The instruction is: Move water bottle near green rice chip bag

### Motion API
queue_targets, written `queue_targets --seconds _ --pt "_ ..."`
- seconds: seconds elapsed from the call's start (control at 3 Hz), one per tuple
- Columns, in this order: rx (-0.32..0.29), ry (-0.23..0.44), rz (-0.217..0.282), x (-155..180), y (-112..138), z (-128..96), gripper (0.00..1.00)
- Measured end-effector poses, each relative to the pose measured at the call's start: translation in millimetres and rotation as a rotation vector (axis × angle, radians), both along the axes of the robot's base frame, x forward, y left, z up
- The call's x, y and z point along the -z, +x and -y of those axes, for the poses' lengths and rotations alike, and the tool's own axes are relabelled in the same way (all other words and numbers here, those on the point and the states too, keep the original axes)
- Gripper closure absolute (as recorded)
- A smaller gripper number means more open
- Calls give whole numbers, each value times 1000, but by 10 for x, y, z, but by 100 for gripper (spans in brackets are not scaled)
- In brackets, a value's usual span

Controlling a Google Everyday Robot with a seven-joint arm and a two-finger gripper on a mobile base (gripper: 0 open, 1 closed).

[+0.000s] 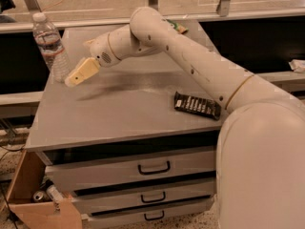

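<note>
Gripper (71, 80): we log its jaws fully open, holding nothing, low over the table (119, 123). Bottle (49, 44): upright, just left of the jaws as we view them; we cannot tell if it touches. Green bag (178, 28): well right of and beyond the jaws, mostly hidden behind the arm (200, 66). Bar (197, 105): flat, well right of the jaws.

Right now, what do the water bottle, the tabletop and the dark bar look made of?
Water bottle: clear thin plastic, glossy; see-through ribbed wall, white cap.
Tabletop: looks like grey painted metal or laminate, matte with a dull sheen; can't tell which.
Dark bar: likely plastic-film wrapper, slightly shiny, printed.
Gripper, close beside the bottle's base: beige, probably plastic, matte.
</note>
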State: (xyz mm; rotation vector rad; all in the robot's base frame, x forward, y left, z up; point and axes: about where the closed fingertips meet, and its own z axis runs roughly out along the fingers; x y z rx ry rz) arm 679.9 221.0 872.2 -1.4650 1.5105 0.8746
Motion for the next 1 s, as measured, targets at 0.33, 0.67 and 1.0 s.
queue_targets --seconds 0.33,0.67,1.0 --pt "-32 101 -19 -36 62 -377 0" --pt "-53 181 -33 -105 92 -631 0" --pt "-57 232 -33 -164 101 -779 17"
